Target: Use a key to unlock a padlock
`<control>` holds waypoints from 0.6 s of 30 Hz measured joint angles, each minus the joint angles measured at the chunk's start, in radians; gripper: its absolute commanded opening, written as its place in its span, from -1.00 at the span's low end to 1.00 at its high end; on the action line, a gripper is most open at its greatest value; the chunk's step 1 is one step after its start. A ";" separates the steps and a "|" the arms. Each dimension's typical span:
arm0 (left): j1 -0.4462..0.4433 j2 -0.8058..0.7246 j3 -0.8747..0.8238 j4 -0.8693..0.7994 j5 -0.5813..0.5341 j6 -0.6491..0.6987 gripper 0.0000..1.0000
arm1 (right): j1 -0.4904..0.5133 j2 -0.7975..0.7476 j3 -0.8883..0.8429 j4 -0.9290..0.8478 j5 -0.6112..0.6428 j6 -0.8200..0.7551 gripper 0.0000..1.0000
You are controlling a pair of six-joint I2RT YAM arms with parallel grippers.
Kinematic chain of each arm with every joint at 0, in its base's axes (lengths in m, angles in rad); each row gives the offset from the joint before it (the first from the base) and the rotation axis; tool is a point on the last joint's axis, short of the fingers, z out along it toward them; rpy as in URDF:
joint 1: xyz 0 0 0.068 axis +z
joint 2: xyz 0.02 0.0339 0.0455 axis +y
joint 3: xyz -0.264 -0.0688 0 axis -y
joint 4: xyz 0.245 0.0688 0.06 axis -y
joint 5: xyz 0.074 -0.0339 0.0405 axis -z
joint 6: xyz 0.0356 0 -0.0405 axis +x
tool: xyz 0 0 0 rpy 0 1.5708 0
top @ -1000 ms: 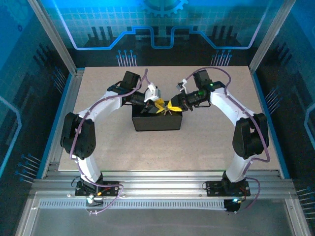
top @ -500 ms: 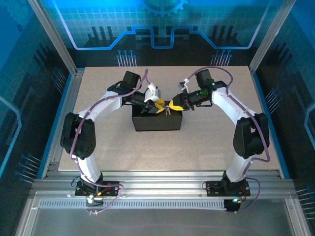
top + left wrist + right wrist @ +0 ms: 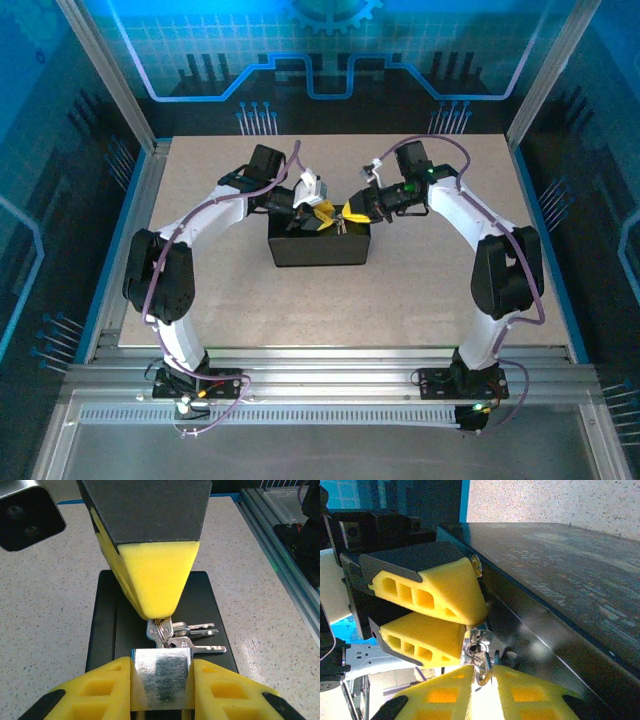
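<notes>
The padlock (image 3: pixel 160 680), a small silver block, is pinched at its sides between my left gripper's (image 3: pixel 161 667) yellow fingers, above the black box (image 3: pixel 104 625). A key (image 3: pixel 154 630) sticks into its keyhole face, its head under the tip of my right gripper's finger (image 3: pixel 155 580). In the right wrist view my right gripper (image 3: pixel 482 672) is shut on that key (image 3: pixel 481 659), just in front of the padlock (image 3: pixel 472 641) and the left fingers (image 3: pixel 430 592). From above, both grippers (image 3: pixel 318 215) (image 3: pixel 352 212) meet tip to tip over the box (image 3: pixel 318 252).
Spare keys (image 3: pixel 200 639) hang from the same ring in the air above the box. The box stands mid-table on the speckled tabletop (image 3: pixel 420 290). An aluminium rail (image 3: pixel 280 560) runs along the table's edge.
The right gripper's fingers have narrowed slightly on the key and the right arm has shifted a little. The left arm and the padlock have stayed put.
</notes>
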 measured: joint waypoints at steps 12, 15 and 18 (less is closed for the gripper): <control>0.000 0.000 0.000 -0.005 0.003 0.000 -1.00 | 0.008 0.003 0.001 0.019 -0.002 -0.037 -0.92; 0.000 0.000 0.000 -0.008 0.005 -0.001 -1.00 | 0.015 0.003 0.001 0.021 -0.003 -0.053 -0.93; 0.002 0.000 0.000 -0.015 0.010 -0.001 -1.00 | 0.021 0.003 0.000 0.030 -0.007 -0.041 -0.92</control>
